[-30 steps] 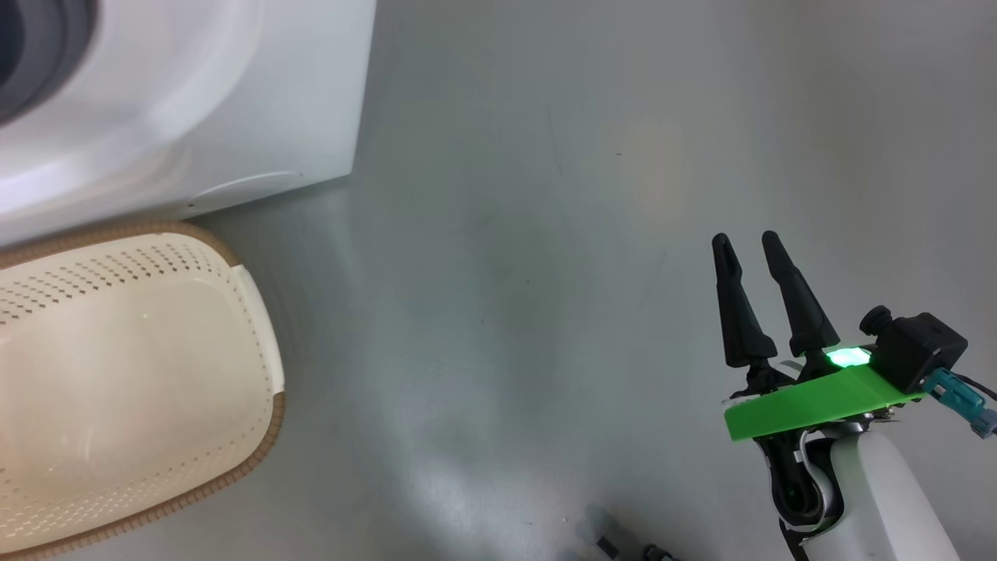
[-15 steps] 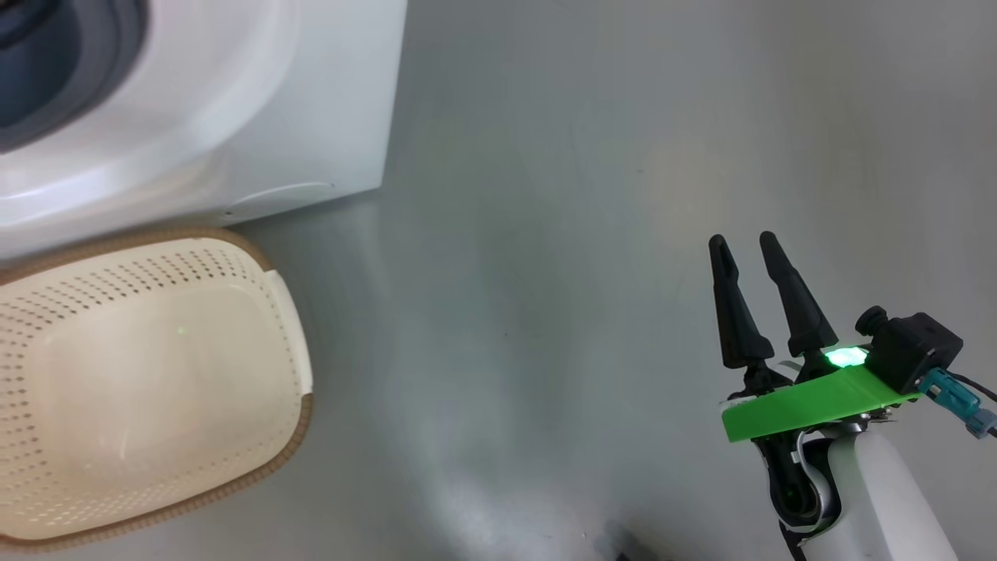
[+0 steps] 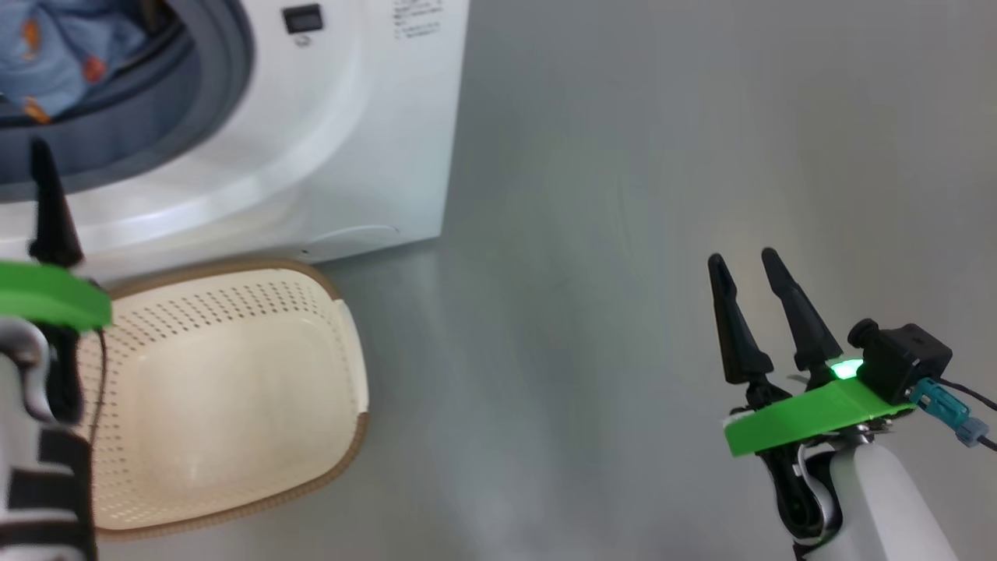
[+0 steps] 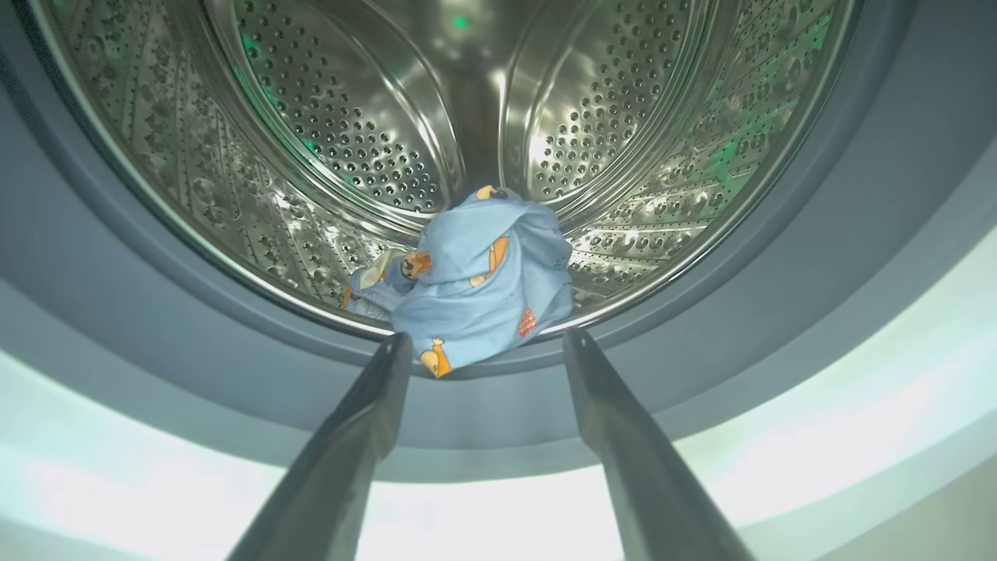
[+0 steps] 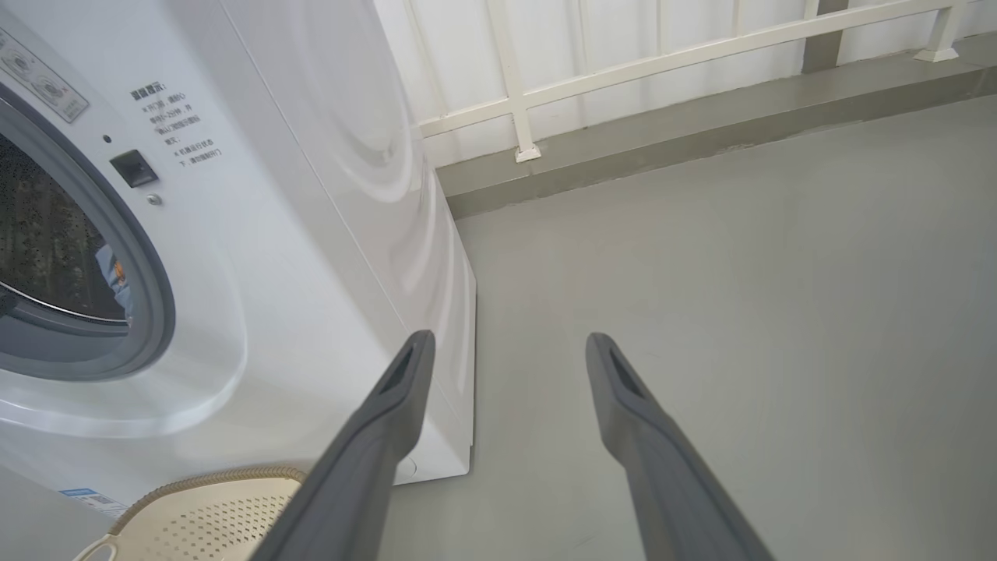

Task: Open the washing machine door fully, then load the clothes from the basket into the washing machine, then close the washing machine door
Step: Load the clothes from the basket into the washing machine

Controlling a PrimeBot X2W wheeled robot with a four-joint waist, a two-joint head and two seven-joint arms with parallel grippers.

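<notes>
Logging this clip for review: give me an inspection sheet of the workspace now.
Surface: grey floor, glossy.
Job's things: washing machine open at the mouth; clothes at the front lip of the drum; basket empty, on the floor before the machine.
Clutter: nothing seen.
Pincers: left pincer open, empty, aimed into the drum; right pincer open, empty, above the floor.
Cables: teal plug with dark lead at the right wrist.
Surroundings: white railing and raised kerb behind.

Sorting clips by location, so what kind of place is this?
Likely a laundry area, perhaps a balcony: the washing machine, the basket on a bare grey floor, a white railing behind.
</notes>
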